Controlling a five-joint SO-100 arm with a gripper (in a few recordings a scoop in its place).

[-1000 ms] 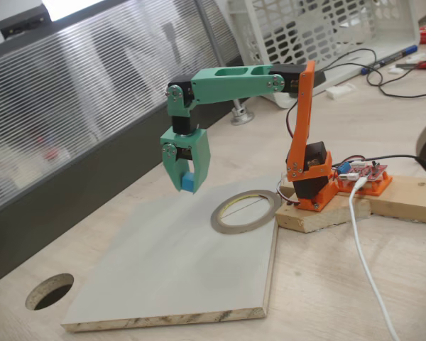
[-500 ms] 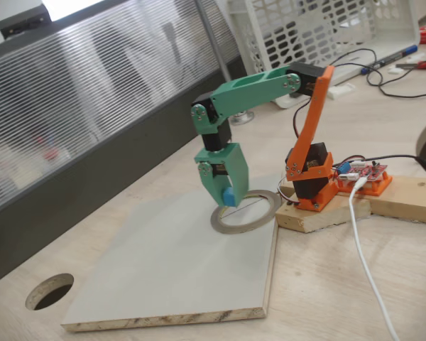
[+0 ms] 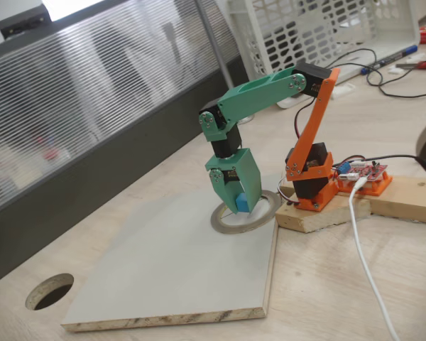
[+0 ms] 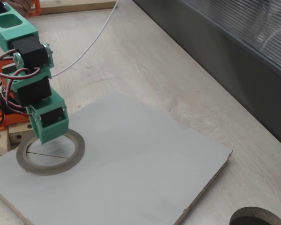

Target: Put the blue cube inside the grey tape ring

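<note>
A round hole (image 3: 50,291) is being shown cut through the wooden table (image 3: 341,284) at the near left of a fixed view, just beside the near corner of a pale grey board (image 3: 170,270) that is lying flat on the table. A white cable (image 3: 362,249) is being seen trailing across the table at the near right.

Farther back, at the board's far right corner, the ring (image 3: 224,222) is lying flat on the board. In another fixed view the ring (image 4: 37,166) is being shown with a thin line across its opening.

The gripper (image 3: 238,206) is being held pointing down, directly over the ring's far part, low and close to it. The cube (image 3: 240,204) is being pinched between the green jaws, just above the ring's opening; whether it is touching the board cannot be told. In the other fixed view the gripper (image 4: 47,136) is being seen from behind, with the cube hidden.

Just right of the ring, the orange base (image 3: 311,181) is being carried on wooden blocks (image 3: 326,213). Far behind, a white basket (image 3: 319,28) is standing.
</note>
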